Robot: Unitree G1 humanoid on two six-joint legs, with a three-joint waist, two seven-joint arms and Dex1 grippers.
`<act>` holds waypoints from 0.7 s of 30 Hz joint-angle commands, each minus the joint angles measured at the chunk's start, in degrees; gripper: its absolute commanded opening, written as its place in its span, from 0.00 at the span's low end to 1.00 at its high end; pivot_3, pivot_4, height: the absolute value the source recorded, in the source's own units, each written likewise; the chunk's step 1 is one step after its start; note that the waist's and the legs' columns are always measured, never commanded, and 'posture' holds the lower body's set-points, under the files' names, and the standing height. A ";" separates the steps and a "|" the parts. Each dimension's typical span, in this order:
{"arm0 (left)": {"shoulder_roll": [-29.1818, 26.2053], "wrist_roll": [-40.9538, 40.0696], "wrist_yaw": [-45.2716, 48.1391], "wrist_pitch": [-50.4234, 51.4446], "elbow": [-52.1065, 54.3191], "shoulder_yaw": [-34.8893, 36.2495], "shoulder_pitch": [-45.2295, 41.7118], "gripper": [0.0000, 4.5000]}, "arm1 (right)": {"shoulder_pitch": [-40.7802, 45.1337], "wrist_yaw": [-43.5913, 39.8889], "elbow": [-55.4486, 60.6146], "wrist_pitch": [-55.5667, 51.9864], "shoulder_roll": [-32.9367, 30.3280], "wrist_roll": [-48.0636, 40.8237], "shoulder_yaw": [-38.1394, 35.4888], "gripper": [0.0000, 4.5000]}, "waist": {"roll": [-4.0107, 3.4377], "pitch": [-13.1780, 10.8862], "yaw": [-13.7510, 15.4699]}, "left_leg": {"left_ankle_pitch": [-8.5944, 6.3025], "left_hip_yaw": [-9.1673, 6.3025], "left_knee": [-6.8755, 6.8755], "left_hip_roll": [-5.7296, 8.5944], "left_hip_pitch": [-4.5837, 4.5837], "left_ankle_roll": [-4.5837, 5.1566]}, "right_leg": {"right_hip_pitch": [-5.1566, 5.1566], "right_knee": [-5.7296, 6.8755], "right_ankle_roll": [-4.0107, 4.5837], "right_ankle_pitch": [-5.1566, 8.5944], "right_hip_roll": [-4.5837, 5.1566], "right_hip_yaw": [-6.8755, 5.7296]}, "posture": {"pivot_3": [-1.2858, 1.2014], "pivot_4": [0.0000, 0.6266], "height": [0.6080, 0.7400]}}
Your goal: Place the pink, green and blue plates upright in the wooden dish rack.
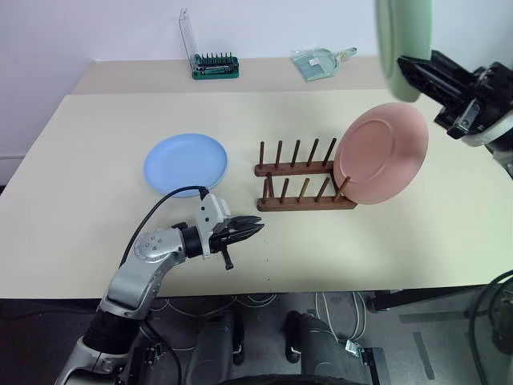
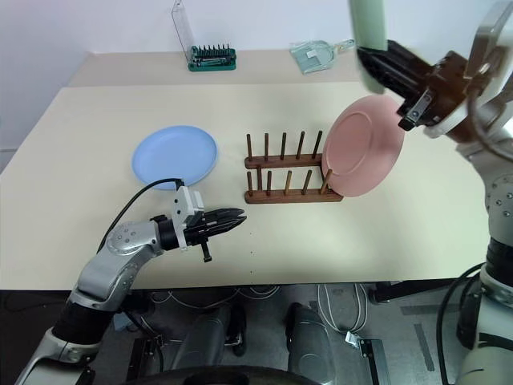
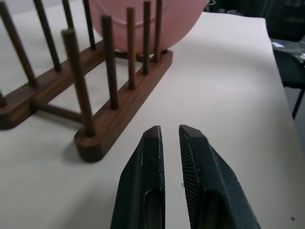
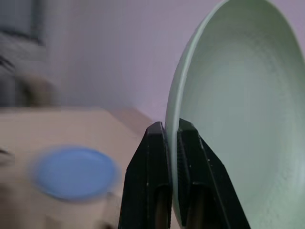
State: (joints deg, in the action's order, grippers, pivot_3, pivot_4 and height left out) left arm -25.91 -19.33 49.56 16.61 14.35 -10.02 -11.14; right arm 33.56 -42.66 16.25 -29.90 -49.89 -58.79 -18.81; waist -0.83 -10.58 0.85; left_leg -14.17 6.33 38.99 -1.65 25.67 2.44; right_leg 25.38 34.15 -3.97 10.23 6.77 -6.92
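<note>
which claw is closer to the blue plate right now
Left. The left claw hovers low over the table just in front of the blue plate, empty. The right claw is up high past the dish rack, gripping the green plate.

Pink plate (image 1: 381, 152) stands upright in the wooden rack's (image 1: 301, 178) right end; blue plate (image 1: 185, 163) lies flat left of it; green plate (image 1: 398, 44) is held aloft, on edge.

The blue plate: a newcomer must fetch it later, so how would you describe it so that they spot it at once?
Start at the wooden dish rack in the middle of the cream table. The blue plate lies flat on the tabletop just off the rack's empty end. The pink plate stands upright in the rack's far end and the green plate is held up in the right gripper's fingers.
</note>
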 commanded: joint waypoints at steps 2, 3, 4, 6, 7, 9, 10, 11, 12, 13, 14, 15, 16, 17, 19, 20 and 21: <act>-0.18 -0.40 -0.79 -0.64 3.06 1.02 0.95 0.13 | -1.30 7.31 4.94 -7.86 5.78 -15.64 -0.65 0.01 | 0.05 0.01 -0.14 | -0.02 0.00 -0.01 -0.01 0.01 0.00 | 0.02 0.00 0.00 0.00 0.00 0.00 | 0.52 0.24 1.00; -0.21 -0.39 -0.96 -0.64 3.26 1.09 1.20 0.13 | -2.27 9.87 5.33 -9.05 7.85 -18.59 -0.26 0.01 | 0.08 0.03 -0.14 | -0.02 0.00 -0.02 -0.03 0.00 -0.01 | 0.01 0.01 0.01 -0.01 -0.02 -0.01 | 0.52 0.24 1.00; -0.24 -0.39 -1.08 -0.63 3.39 1.12 1.35 0.13 | -2.82 11.67 5.65 -9.89 9.15 -20.49 -0.22 0.01 | 0.07 0.03 -0.15 | -0.02 0.00 -0.02 -0.06 -0.01 -0.01 | 0.00 0.01 0.01 -0.01 -0.05 -0.03 | 0.52 0.24 1.00; -0.38 -0.47 -1.23 -0.58 3.68 1.20 1.68 0.13 | -4.50 14.50 6.45 -11.10 11.03 -22.71 -0.09 0.01 | 0.04 0.01 -0.08 | -0.02 0.02 -0.02 -0.06 0.01 -0.03 | 0.03 0.04 0.01 -0.01 -0.05 -0.02 | 0.52 0.24 1.00; -0.46 -0.51 -1.29 -0.55 3.77 1.27 1.81 0.13 | -5.59 15.58 6.89 -11.66 11.82 -23.23 0.20 0.01 | 0.04 0.01 -0.05 | -0.02 0.02 -0.02 -0.06 0.02 -0.04 | 0.04 0.04 0.01 -0.01 -0.05 -0.03 | 0.52 0.24 1.00; -0.60 -0.57 -1.37 -0.54 3.88 1.35 1.96 0.13 | -7.36 18.26 7.13 -12.14 13.54 -24.06 0.70 0.01 | 0.05 0.01 -0.12 | -0.02 0.02 -0.02 -0.05 0.03 -0.04 | 0.04 0.02 0.01 -0.01 -0.05 -0.03 | 0.52 0.24 1.00; -0.63 -0.59 -1.39 -0.54 3.87 1.34 1.95 0.13 | -7.73 19.24 7.09 -12.27 14.10 -24.34 0.76 0.01 | 0.04 0.01 -0.14 | -0.03 0.02 -0.02 -0.05 0.03 -0.04 | 0.03 0.00 0.00 -0.01 -0.05 -0.03 | 0.52 0.24 1.00; -0.67 -0.62 -1.42 -0.51 3.96 1.32 1.99 0.13 | -8.21 19.96 7.24 -12.25 14.66 -24.51 0.80 0.01 | 0.04 0.01 -0.13 | -0.03 0.03 -0.02 -0.05 0.03 -0.04 | 0.04 0.00 -0.01 0.00 -0.05 -0.03 | 0.52 0.24 1.00; -0.69 -0.64 -1.42 -0.50 4.00 1.29 1.99 0.13 | -8.84 20.33 7.58 -12.10 15.14 -23.90 1.00 0.01 | 0.04 0.01 -0.12 | -0.03 0.03 -0.02 -0.05 0.03 -0.04 | 0.04 0.00 -0.01 0.00 -0.05 -0.03 | 0.52 0.24 1.00; -0.69 -0.63 -1.41 -0.47 3.97 1.24 1.89 0.13 | -9.33 20.95 7.70 -12.02 15.77 -23.85 1.04 0.01 | 0.04 0.01 -0.12 | -0.03 0.03 -0.02 -0.05 0.04 -0.04 | 0.05 0.01 -0.02 0.00 -0.06 -0.03 | 0.52 0.24 1.00; -0.69 -0.65 -1.41 -0.44 4.03 1.22 1.86 0.13 | -9.80 21.53 7.85 -11.90 16.31 -23.70 1.02 0.01 | 0.04 0.01 -0.11 | -0.03 0.03 -0.02 -0.05 0.04 -0.04 | 0.05 0.01 -0.02 0.00 -0.06 -0.03 | 0.52 0.24 1.00; -0.70 -0.75 -1.38 -0.34 4.09 1.25 1.81 0.13 | -10.16 21.82 8.00 -11.82 16.49 -23.06 1.11 0.01 | 0.04 0.01 -0.12 | -0.03 0.03 -0.02 -0.06 0.04 -0.04 | 0.05 0.01 -0.02 0.00 -0.07 -0.03 | 0.52 0.24 1.00; -0.72 -0.83 -1.37 -0.27 4.20 1.28 1.84 0.13 | -10.41 22.03 8.18 -11.79 16.58 -22.69 1.13 0.01 | 0.04 0.01 -0.14 | -0.03 0.03 -0.02 -0.06 0.04 -0.04 | 0.05 0.00 -0.04 0.02 -0.07 -0.03 | 0.52 0.24 1.00; -0.75 -0.90 -1.34 -0.21 4.31 1.31 1.87 0.13 | -10.64 22.35 8.28 -11.77 16.83 -22.81 1.01 0.01 | 0.04 0.01 -0.14 | -0.03 0.03 -0.03 -0.06 0.04 -0.04 | 0.05 0.00 -0.08 0.04 -0.07 -0.03 | 0.52 0.24 1.00; -0.77 -1.01 -1.29 -0.05 4.42 1.32 1.73 0.13 | -10.89 23.05 7.92 -11.65 17.45 -23.41 0.63 0.01 | 0.04 0.01 -0.15 | -0.03 0.03 -0.03 -0.06 0.04 -0.04 | 0.05 0.00 -0.11 0.06 -0.07 -0.03 | 0.52 0.24 1.00; -0.75 -1.10 -1.26 0.00 4.52 1.35 1.68 0.13 | -11.11 23.12 7.74 -11.66 17.59 -23.21 0.59 0.01 | 0.04 0.01 -0.15 | -0.03 0.03 -0.03 -0.06 0.04 -0.04 | 0.06 0.01 -0.11 0.06 -0.08 -0.03 | 0.52 0.24 1.00; -0.72 -1.18 -1.23 0.05 4.60 1.38 1.64 0.13 | -11.27 23.08 7.54 -11.63 17.68 -22.79 0.57 0.01 | 0.04 0.01 -0.13 | -0.03 0.03 -0.03 -0.06 0.04 -0.04 | 0.06 0.00 -0.12 0.06 -0.08 -0.03 | 0.52 0.24 1.00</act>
State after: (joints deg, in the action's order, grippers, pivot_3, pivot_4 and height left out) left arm -26.40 -19.52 48.31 16.98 16.68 -9.75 -9.18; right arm 22.16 -19.51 22.01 -42.66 -32.51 -81.18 -17.09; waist -0.79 -10.57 0.73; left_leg -14.20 6.36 38.96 -1.72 25.71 2.39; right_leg 25.43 34.15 -4.09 10.30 6.69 -6.95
